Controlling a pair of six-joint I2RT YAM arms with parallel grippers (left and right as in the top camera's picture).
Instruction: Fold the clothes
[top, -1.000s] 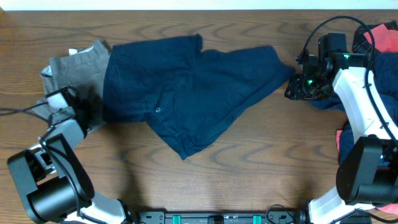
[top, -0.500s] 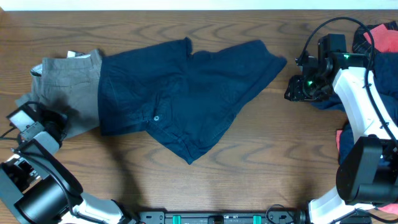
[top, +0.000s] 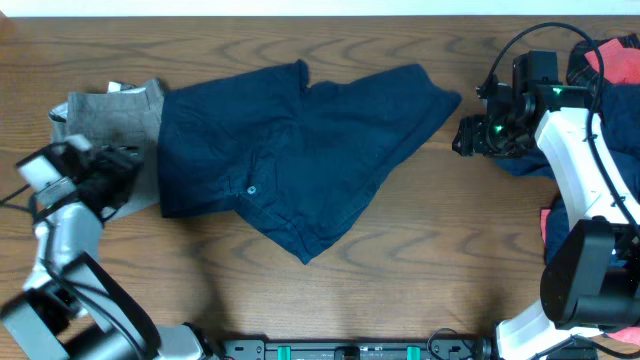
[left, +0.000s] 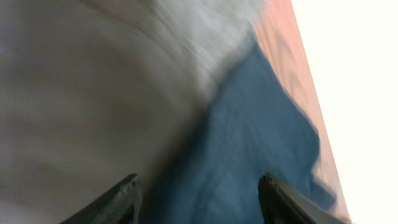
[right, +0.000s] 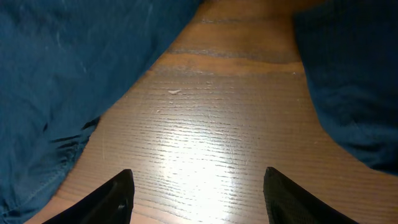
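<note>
The navy shorts (top: 300, 150) lie spread flat in the middle of the bench (top: 420, 260). Their long axis runs roughly left to right, tilting up toward the far right corner.

The left claw (top: 120, 165) sits just off the shorts' left edge, over the grey garment (top: 110, 120) that lies against that edge. Its wrist view is blurry, but the fingers look apart, with grey and blue cloth below and nothing pinched.

The right claw (top: 463, 139) hovers just off the shorts' right tip. Its fingers are spread over bare wood, with the shorts' hem on one side and another dark cloth on the other.

So each arm has one end of the shorts right beside it, and neither is clearly nearer overall. A lengthwise fold would probably need both ends picked up and brought together. The left one looks trickier, since the grey piece could get snagged along with it.

Count:
- One pair of navy shorts.
- One grey garment.
- Two claws.
- A pile (top: 610, 60) of red and dark stuff well to the right of the shorts. It's not possible to tell how many pieces are in it.
</note>
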